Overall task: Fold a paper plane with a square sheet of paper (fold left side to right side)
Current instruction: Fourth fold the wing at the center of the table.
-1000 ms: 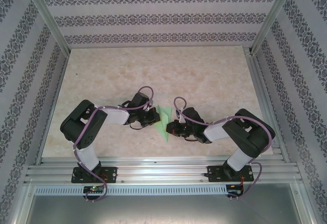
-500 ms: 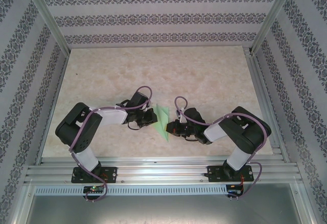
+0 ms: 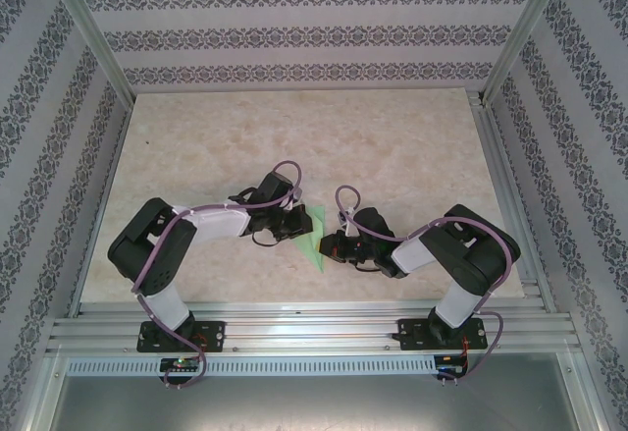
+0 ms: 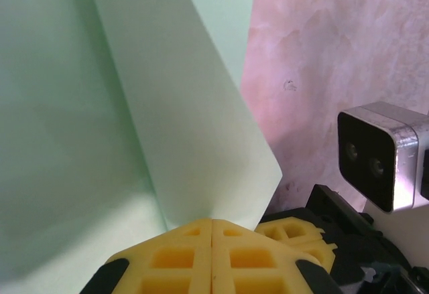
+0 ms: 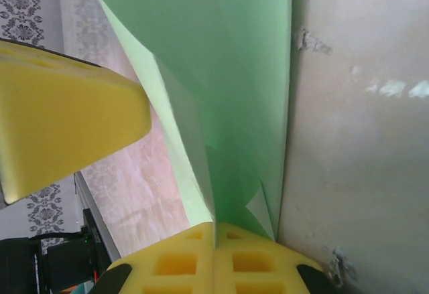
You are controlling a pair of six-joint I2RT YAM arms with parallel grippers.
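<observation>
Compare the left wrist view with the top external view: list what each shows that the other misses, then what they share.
Left wrist: the left gripper has its yellow pads shut on a raised flap of the green paper, with the other wrist's camera close by. Top external: the left arm and right arm whole, their bases on the rail, the patterned walls, and the paper's pointed outline. Shared: the paper and the marble tabletop.
</observation>
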